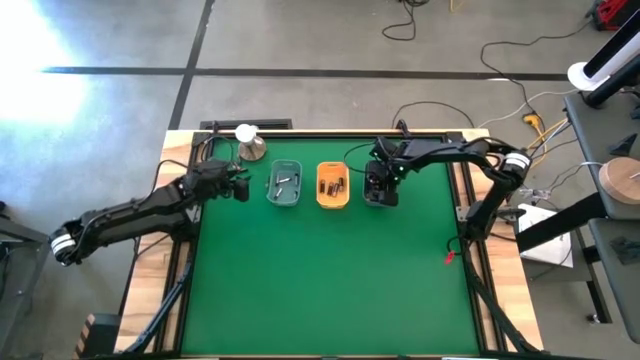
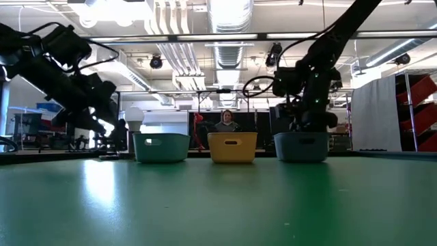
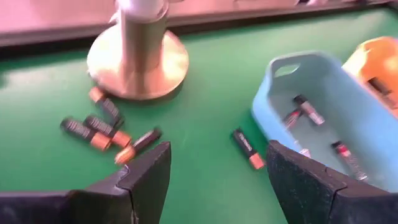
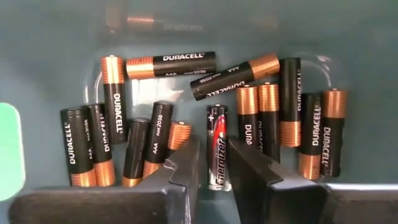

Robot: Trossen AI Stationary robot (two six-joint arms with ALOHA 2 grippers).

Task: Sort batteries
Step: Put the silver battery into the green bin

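Note:
Three small trays stand in a row at the far side of the green mat: teal [image 1: 284, 185], orange [image 1: 332, 187] and dark blue-grey [image 4: 56, 68]. My right gripper [image 4: 216, 177] reaches down into the dark tray, closing on a red, silver and black battery [image 4: 217, 146] among several black-and-copper batteries [image 4: 115, 99]. My left gripper [image 3: 217, 180] hangs open above the mat, left of the teal tray [image 3: 323, 106]. It touches nothing. Several loose batteries [image 3: 102, 130] lie on the mat by the metal dome [image 3: 138, 59], and one more [image 3: 247, 148] lies beside the teal tray. My right gripper is about to pinch the red-and-silver battery by its long sides [image 4: 217, 171] between its two fingers, at the battery's end nearest the fingers. The fingers point steeply down into the dark tray and lie along the battery. Whether the battery rests on the tray's floor cannot be told.
The teal tray holds a few batteries [image 3: 308, 111] and the orange tray [image 3: 379, 68] holds some too. The metal dome with a white ball [image 1: 248, 143] stands at the far left of the mat. The near half of the green mat [image 1: 330, 290] is bare.

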